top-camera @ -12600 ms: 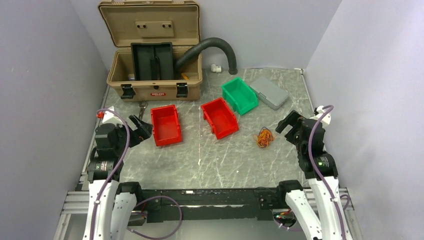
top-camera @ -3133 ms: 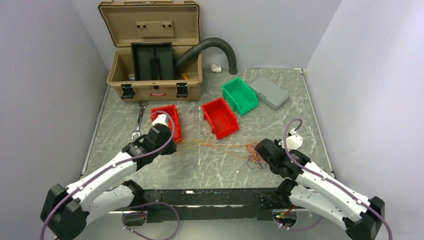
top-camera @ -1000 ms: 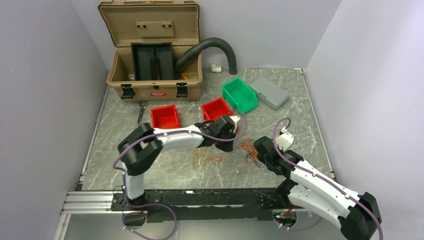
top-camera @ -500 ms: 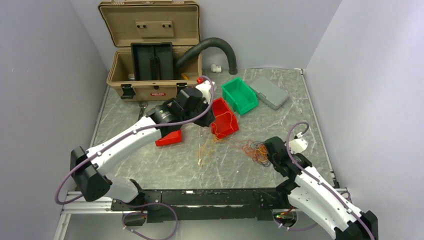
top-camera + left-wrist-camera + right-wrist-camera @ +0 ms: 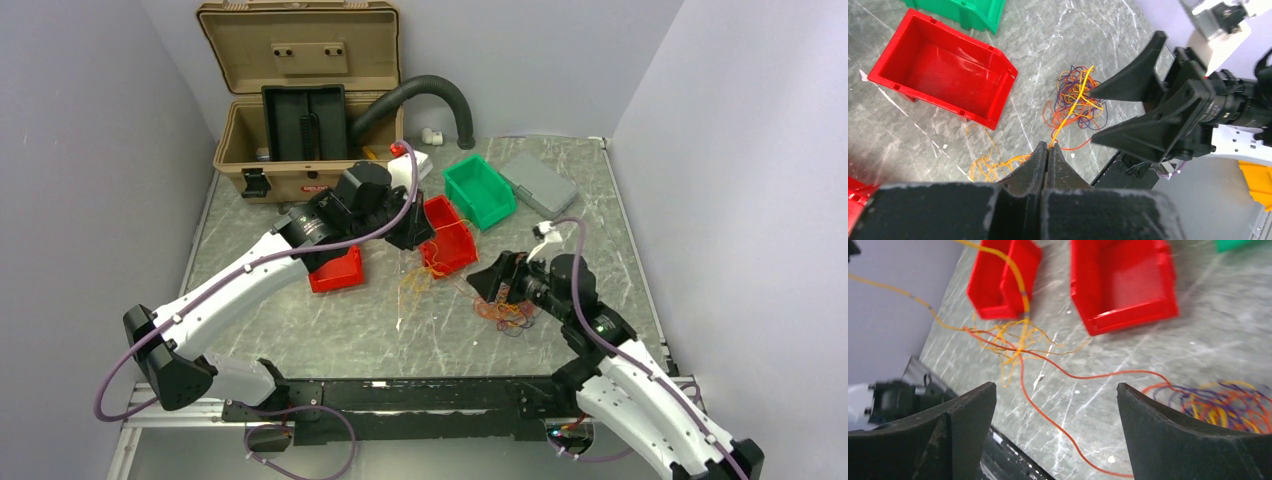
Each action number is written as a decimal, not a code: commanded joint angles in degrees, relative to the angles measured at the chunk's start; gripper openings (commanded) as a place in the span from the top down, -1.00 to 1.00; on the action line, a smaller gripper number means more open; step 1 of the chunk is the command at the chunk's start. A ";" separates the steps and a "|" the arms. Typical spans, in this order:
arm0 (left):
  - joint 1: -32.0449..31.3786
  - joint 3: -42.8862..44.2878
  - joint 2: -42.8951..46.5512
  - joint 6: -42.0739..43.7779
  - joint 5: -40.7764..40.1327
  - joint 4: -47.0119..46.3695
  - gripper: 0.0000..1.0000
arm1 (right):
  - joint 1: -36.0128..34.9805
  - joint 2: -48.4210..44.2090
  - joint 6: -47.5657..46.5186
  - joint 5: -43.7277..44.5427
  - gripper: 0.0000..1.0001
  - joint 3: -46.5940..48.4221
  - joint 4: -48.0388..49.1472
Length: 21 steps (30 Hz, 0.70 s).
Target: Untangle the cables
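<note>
Pinching one yellow wire, the left fingers [image 5: 1048, 150] are pressed tight together, up above the table [image 5: 300, 330]. The wire runs from their tips down to the cables [image 5: 1079, 97], a small messy ball of orange, yellow, red and dark wires. The ball lies on the table, near the front and over to the right.

The right fingers [image 5: 487, 282] are spread wide apart and hold nothing. They are held well above the ball, with their tips pointing across it toward the left arm. In the right wrist view the ball sits at the bottom right, next to one finger.

A long red wire runs out from the ball across the table to a loose bunch [image 5: 1013, 340] of thin orange wires. This bunch lies in front of a red bin [image 5: 452, 245]. From the bunch, a yellow wire goes up and out of the right wrist view.

A second red bin [image 5: 338, 272] sits to the left, partly under the left arm. A green bin [image 5: 480, 190] stands behind the first red one, with a grey box [image 5: 538, 183] beside it. At the back is an open tan case [image 5: 310, 100] with a black hose [image 5: 425, 90] bending out of it.
</note>
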<state>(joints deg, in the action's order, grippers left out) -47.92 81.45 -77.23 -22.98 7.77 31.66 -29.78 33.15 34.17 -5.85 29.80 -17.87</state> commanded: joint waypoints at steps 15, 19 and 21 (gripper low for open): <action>2.03 8.03 2.90 -3.12 -6.30 7.64 1.00 | -10.23 18.19 -0.45 18.44 0.90 -3.55 17.50; 8.05 5.29 8.73 -5.71 -14.37 9.35 1.00 | -9.21 13.87 16.35 38.06 1.00 -4.53 -0.28; 11.88 2.58 12.19 -7.51 -17.68 9.80 1.00 | -8.14 11.26 25.38 44.22 1.00 -4.37 -11.30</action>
<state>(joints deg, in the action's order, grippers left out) -41.78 86.11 -72.82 -26.41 0.43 39.16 -39.44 48.77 40.03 16.43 25.71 -9.56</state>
